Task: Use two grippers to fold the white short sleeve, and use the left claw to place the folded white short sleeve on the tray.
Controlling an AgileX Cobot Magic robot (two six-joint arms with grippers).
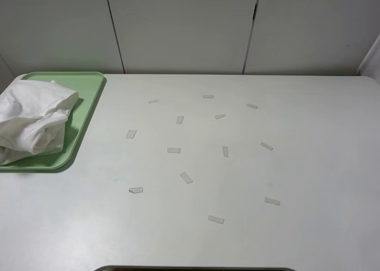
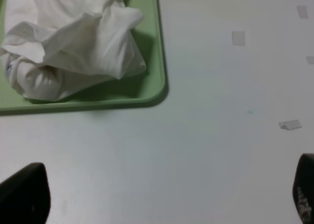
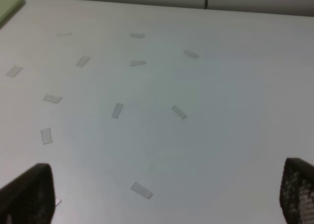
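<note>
The white short sleeve (image 1: pixel 32 119) lies bunched in a loose bundle on the pale green tray (image 1: pixel 90 101) at the table's far left. Neither arm shows in the exterior high view. In the left wrist view the short sleeve (image 2: pixel 73 42) fills most of the tray (image 2: pixel 153 62). My left gripper (image 2: pixel 164 194) hangs open over bare table just off the tray's near corner, with nothing between its black fingertips (image 2: pixel 24 194). My right gripper (image 3: pixel 162 192) is open too, empty, over the taped middle of the table. A corner of the tray (image 3: pixel 7 5) shows far off in the right wrist view.
Several small pale tape strips (image 1: pixel 186 177) are scattered over the middle of the white table (image 1: pixel 320 164). White cabinet panels (image 1: pixel 184 27) stand behind the table's far edge. A dark edge (image 1: pixel 196 268) runs along the near side of the table.
</note>
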